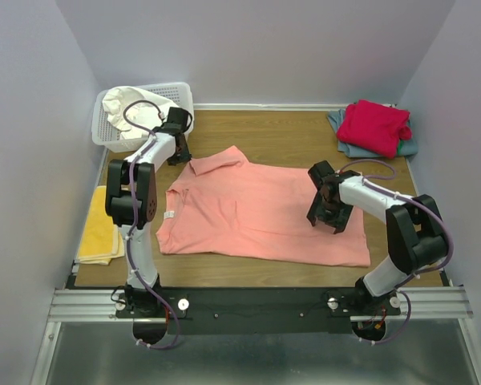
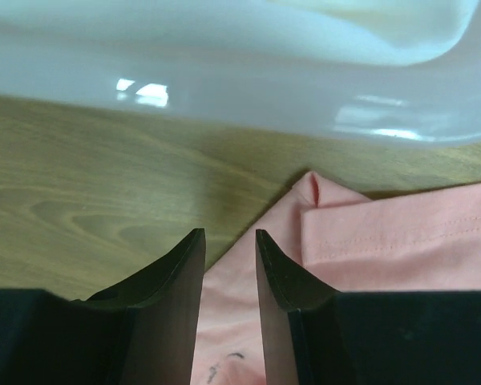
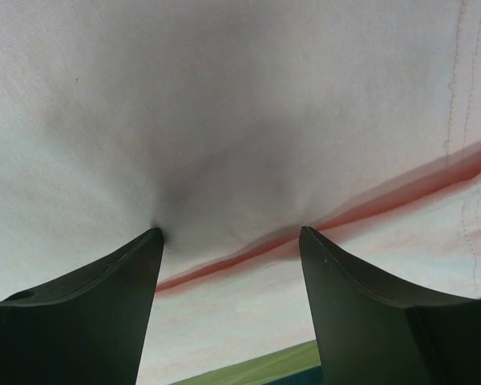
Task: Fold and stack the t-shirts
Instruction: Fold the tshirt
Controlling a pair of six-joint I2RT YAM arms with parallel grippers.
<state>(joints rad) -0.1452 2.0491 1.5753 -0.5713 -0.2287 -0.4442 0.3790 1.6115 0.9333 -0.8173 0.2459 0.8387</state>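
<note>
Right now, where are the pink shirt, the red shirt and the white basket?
pink shirt (image 1: 256, 216): top view, middle of its body.
red shirt (image 1: 374, 126): top view, centre of the folded bundle.
white basket (image 1: 182, 96): top view, its bare right corner.

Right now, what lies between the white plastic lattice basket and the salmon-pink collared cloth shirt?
Only bare wooden table, shown plainly in the left wrist view; the left gripper points toward that strip, jaws apart.
</note>
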